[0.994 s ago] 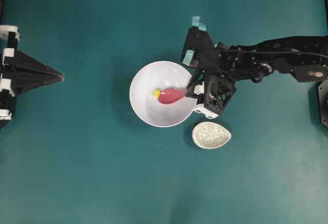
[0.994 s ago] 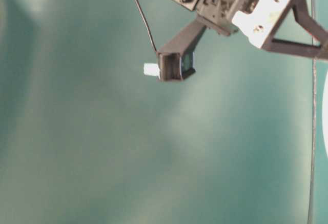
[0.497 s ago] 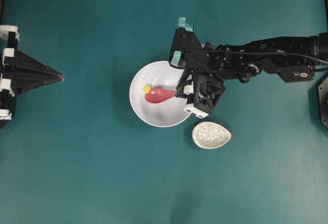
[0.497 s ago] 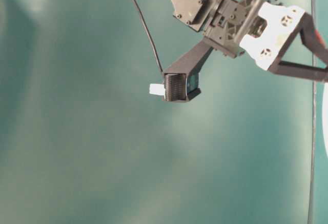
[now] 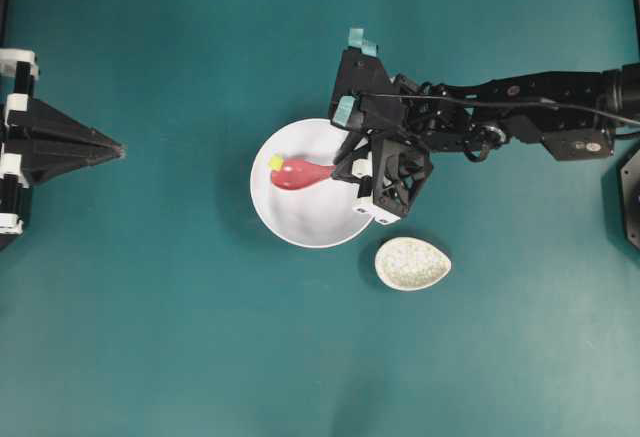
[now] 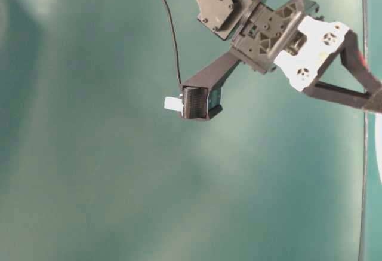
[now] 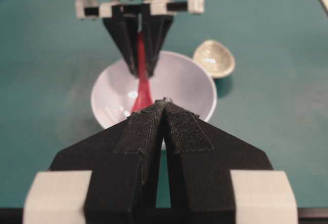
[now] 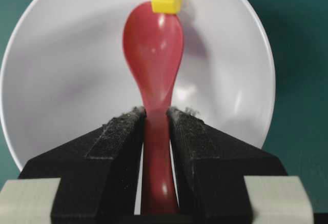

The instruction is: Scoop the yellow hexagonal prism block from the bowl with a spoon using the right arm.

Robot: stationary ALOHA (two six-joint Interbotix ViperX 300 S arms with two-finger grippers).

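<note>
Yellow hexagonal prism block point(image 8: 166, 0) sits at the spoon's point(image 8: 154, 49) tip, at twelve o'clock from the right gripper point(image 8: 156, 131), whose fingers clamp the spoon handle, inside the bowl point(image 8: 61, 70); left gripper point(image 7: 163, 131) closed together

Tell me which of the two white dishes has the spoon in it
The big round plain bowl. The red spoon and yellow block sit inside it, while the small speckled egg-shaped dish beside it holds nothing.
</note>
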